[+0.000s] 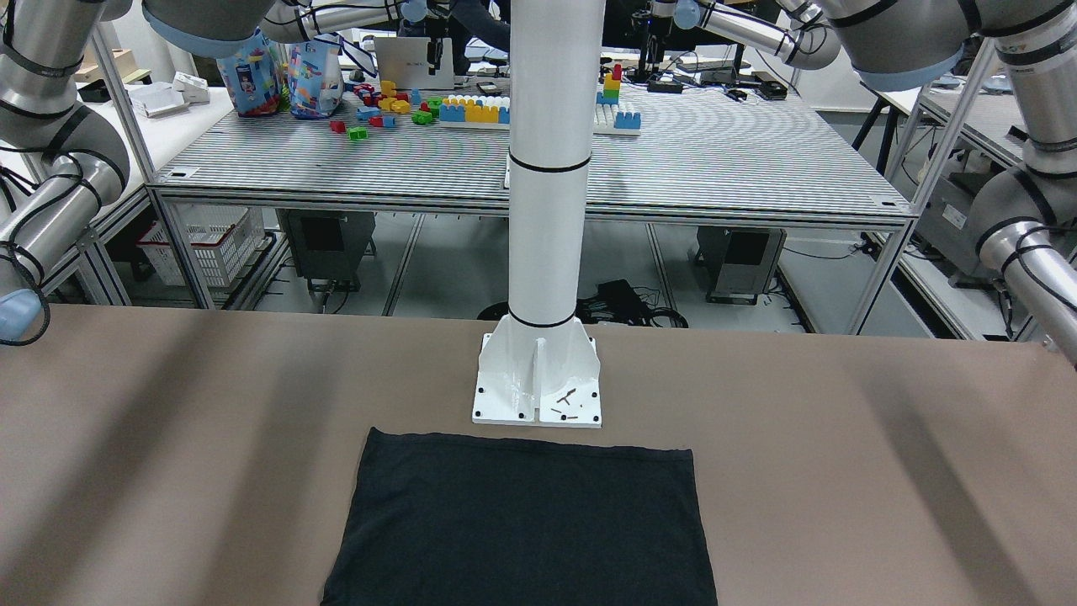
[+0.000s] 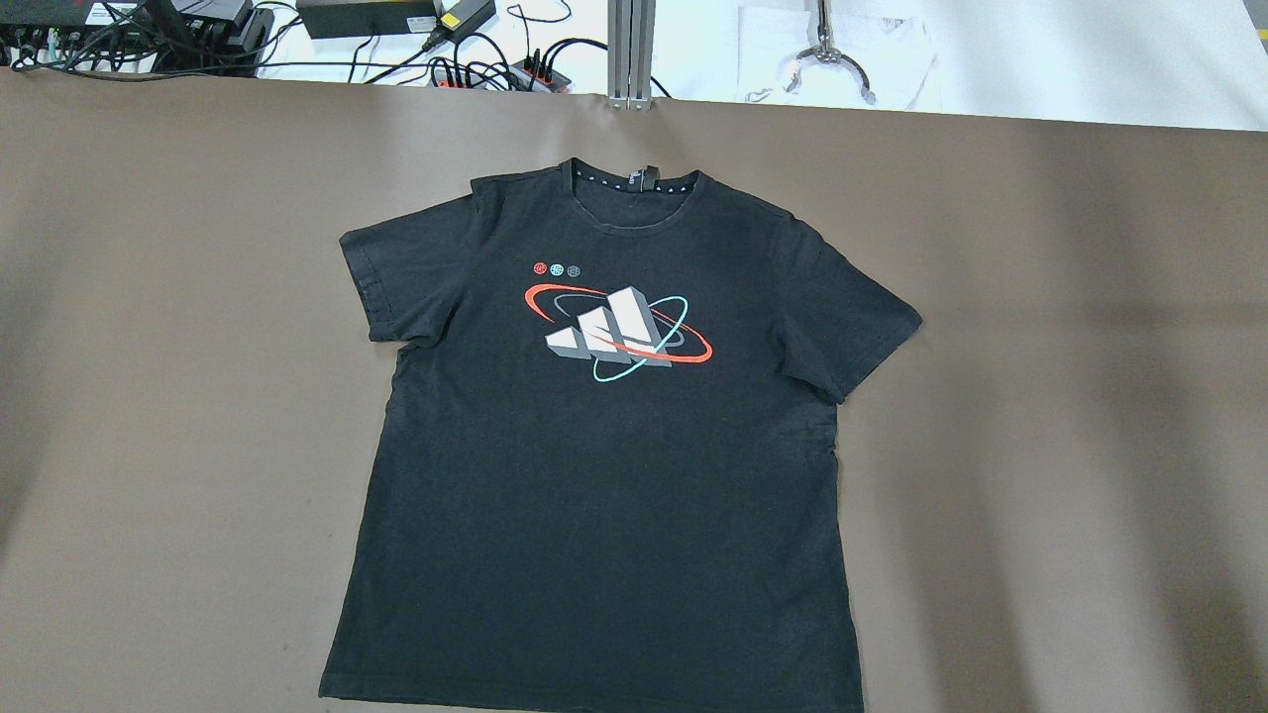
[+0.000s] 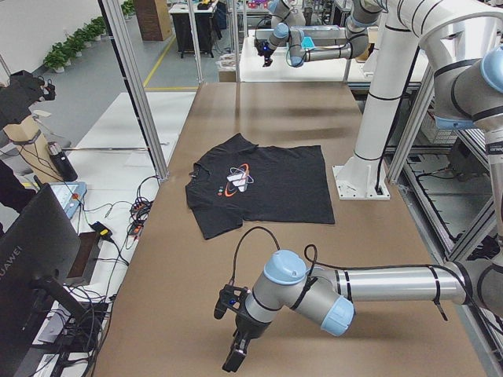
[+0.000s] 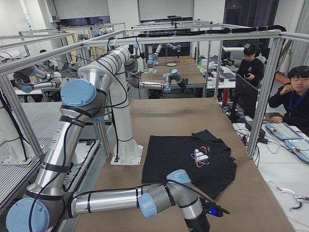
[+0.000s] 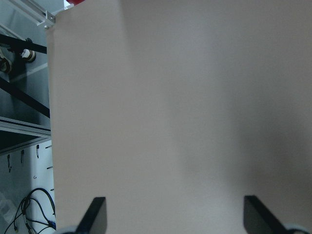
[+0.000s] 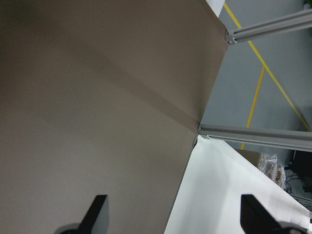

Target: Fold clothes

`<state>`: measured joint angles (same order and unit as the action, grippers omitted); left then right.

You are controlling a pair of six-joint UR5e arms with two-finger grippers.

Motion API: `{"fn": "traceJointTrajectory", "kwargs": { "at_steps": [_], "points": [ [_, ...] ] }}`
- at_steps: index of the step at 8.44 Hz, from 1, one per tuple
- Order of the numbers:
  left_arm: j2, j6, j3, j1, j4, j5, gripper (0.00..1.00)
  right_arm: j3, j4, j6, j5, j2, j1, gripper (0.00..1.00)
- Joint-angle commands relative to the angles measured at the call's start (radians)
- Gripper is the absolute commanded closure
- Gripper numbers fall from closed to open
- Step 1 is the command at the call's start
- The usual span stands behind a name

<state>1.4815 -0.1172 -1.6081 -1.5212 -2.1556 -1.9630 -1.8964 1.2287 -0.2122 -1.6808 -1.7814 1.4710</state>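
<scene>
the left gripper [image 5: 178, 217] had its jaws spread wide, two dark fingertips [image 5: 97, 214] at the bottom corners of its wrist view with nothing between them, only the bare brown table [image 2: 149, 396] underneath. the right gripper [image 6: 175, 214] was spread just as far and held nothing, hanging over the brown cover close to the table's edge, where an aluminium frame rail and grey floor showed past it

behind the jaws each wrist bent downward. the left arm [image 3: 377, 283] reached out low with its forearm roughly level over the table's near end in the left side view, and the right arm [image 4: 111, 200] lay the same way in the right side view. both grippers were well apart from the garment

the black t-shirt [image 2: 594, 475] lay flat and face up mid-table, sleeves spread, collar toward the far edge. the overhead view showed its printed logo [image 2: 619, 327] but no gripper. the front-facing view showed only the shirt's plain lower part, its hem just beside the base plate [image 1: 538, 412] of the white pillar [image 1: 547, 168], not touching it
</scene>
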Motion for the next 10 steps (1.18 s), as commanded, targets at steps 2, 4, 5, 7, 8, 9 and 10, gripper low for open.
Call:
{"fn": "traceJointTrajectory", "kwargs": {
  "at_steps": [2,4,5,7,8,9,10],
  "points": [
    [0.147,-0.163,0.123,0.004,0.008,-0.013,0.00,0.029,0.021,0.182,-0.023,0.092,-0.004,0.06],
    [0.164,-0.118,0.171,0.021,-0.074,-0.011,0.00,0.054,0.021,0.189,-0.034,0.129,-0.015,0.06],
    [0.215,-0.119,0.198,0.056,-0.079,-0.022,0.00,0.100,0.017,0.238,-0.072,0.163,-0.029,0.06],
    [0.327,-0.117,0.307,0.107,-0.081,-0.085,0.00,0.205,0.009,0.379,-0.109,0.293,-0.113,0.06],
    [0.365,-0.125,0.359,0.151,-0.084,-0.115,0.00,0.258,0.000,0.446,-0.135,0.351,-0.159,0.05],
    [0.403,-0.165,0.381,0.164,-0.084,-0.141,0.00,0.291,-0.056,0.521,-0.146,0.378,-0.219,0.05],
    [0.431,-0.177,0.381,0.206,-0.084,-0.164,0.01,0.321,-0.121,0.619,-0.146,0.388,-0.282,0.06]
  ]
}}
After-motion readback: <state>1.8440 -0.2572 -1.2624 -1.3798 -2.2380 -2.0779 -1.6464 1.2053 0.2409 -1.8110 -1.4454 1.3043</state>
